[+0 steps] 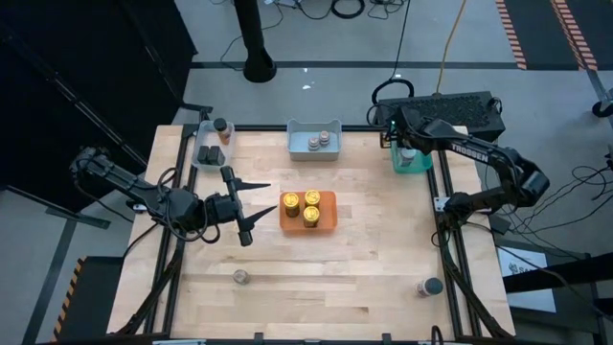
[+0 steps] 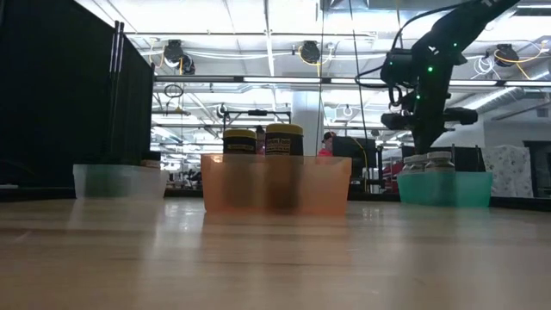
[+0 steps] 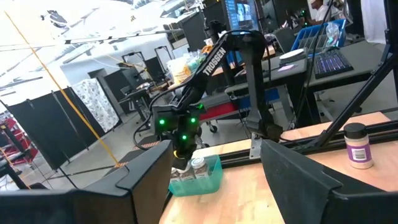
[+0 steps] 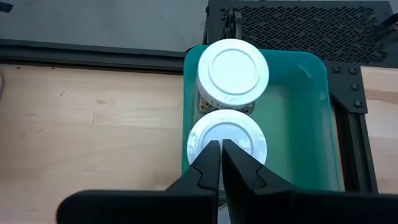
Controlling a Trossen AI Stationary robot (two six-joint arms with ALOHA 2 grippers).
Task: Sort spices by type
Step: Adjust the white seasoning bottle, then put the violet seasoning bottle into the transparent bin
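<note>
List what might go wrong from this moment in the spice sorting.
1. The right tool is shut just above the white-lidded jars in the teal tray; dropping lower, it may knock one over.
2. Two jars stand loose near the table's front edge; a sweeping arm might push them off.
3. The left tool, open, is high above the table; coming down, it could nudge the orange tray.

A bare wooden table [image 1: 316, 278] carries four plastic trays: an orange tray [image 1: 328, 222] at its centre, a blue-grey tray [image 1: 299, 146] at twelve o'clock from it, a clear tray [image 1: 200, 144] at ten o'clock, and a teal tray [image 1: 419, 165] at two o'clock by the table's edge. Beyond the teal tray, off the table, a black perforated box [image 1: 474, 110] sits on the grey floor, with an orange cable [image 1: 450, 43] running away from it.
</note>
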